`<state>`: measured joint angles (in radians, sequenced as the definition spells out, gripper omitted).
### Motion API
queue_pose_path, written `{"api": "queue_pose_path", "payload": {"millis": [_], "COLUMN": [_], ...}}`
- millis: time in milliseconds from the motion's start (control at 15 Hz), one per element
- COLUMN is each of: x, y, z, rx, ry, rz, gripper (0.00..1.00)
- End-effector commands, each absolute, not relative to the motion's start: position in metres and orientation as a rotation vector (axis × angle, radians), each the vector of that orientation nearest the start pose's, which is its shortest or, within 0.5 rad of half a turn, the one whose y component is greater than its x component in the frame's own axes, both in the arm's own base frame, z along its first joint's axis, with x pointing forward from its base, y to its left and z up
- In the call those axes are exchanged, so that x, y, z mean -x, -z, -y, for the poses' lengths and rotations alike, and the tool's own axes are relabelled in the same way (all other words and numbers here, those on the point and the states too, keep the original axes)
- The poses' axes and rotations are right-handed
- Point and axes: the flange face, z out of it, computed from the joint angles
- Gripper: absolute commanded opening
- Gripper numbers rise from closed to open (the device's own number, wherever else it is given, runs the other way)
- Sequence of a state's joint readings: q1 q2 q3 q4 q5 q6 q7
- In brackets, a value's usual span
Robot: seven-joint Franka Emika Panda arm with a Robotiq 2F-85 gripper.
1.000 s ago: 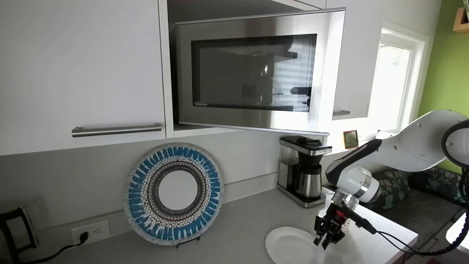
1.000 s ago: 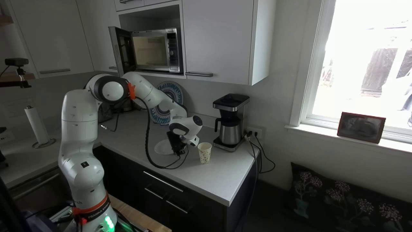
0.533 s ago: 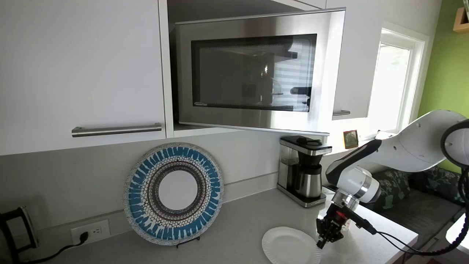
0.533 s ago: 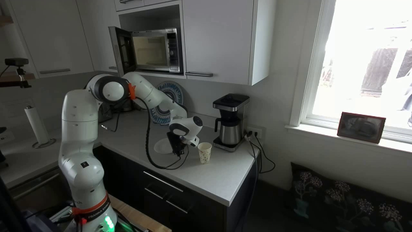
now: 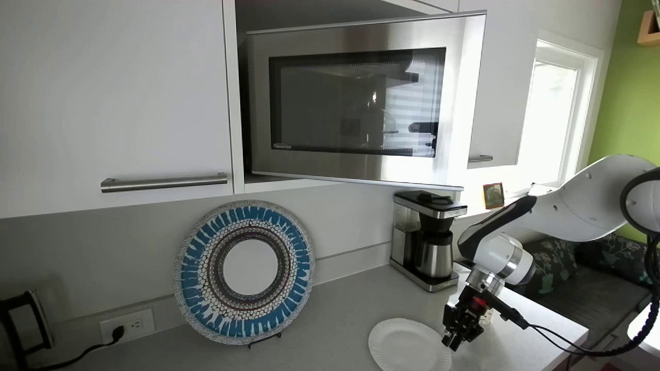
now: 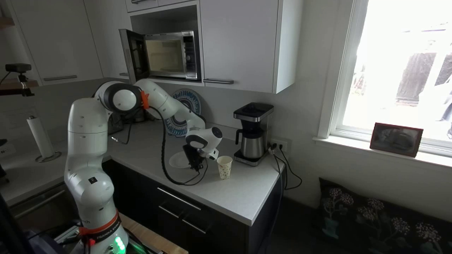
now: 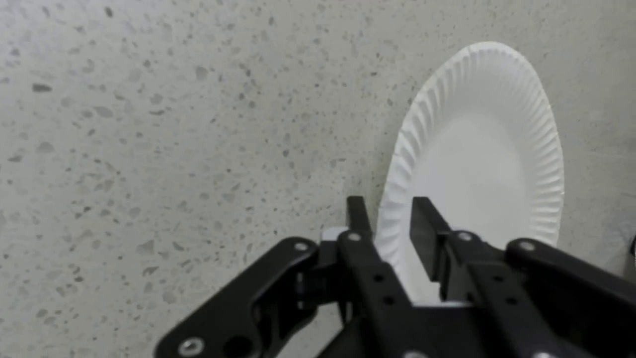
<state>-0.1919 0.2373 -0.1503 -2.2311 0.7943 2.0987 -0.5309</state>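
Note:
A white paper plate point(image 7: 472, 164) with a fluted rim lies on the speckled counter, and both exterior views show it too. My gripper point(image 7: 389, 201) stands partly open at the plate's near edge, pointing down. In the wrist view the left finger point(image 7: 357, 214) is over bare counter and the right finger point(image 7: 427, 223) over the inside of the plate. The rim crosses the gap, but nothing is gripped. Whether the fingertips touch the plate or counter I cannot tell. In an exterior view the gripper point(image 5: 449, 342) sits just right of the plate point(image 5: 407, 340).
A speckled paper cup point(image 6: 225, 167) stands upright near the gripper. Behind it is a coffee maker point(image 6: 250, 134) with a steel carafe. A round blue decorative plate point(image 5: 245, 273) leans on the wall. Above, the microwave point(image 6: 166, 54) has its door point(image 5: 361, 103) swung open. The counter edge point(image 6: 183, 194) runs along the front.
The jaws were apart, came together about half a second ago, and have parted somewhat again. The paper plate shifted slightly away from the gripper. The arm has barely moved.

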Motion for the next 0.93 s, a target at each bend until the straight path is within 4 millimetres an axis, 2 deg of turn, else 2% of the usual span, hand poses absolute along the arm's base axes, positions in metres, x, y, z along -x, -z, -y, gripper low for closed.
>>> {"api": "queue_pose_path", "payload": {"millis": [0,267,333,400,467,533,867], "x": [-0.498,-0.504,-0.505,-0.506,-0.506,-0.506,-0.506], "y": [-0.249,-0.248,-0.248,-0.248,-0.247,-0.247,-0.245], "z": [0.135,0.126,0.125,0.124,0.124,0.124,0.127], "rx": [2.442,2.443,2.442,2.443,2.443,2.445,2.45], "ry": [-0.066,-0.059,-0.057,-0.055,-0.057,-0.057,-0.064], "rz": [-0.386,-0.345,-0.337,-0.328,-0.321,-0.32,-0.32], "gripper": [0.61,0.92,0.91,0.57,0.62,0.62,0.23]}}
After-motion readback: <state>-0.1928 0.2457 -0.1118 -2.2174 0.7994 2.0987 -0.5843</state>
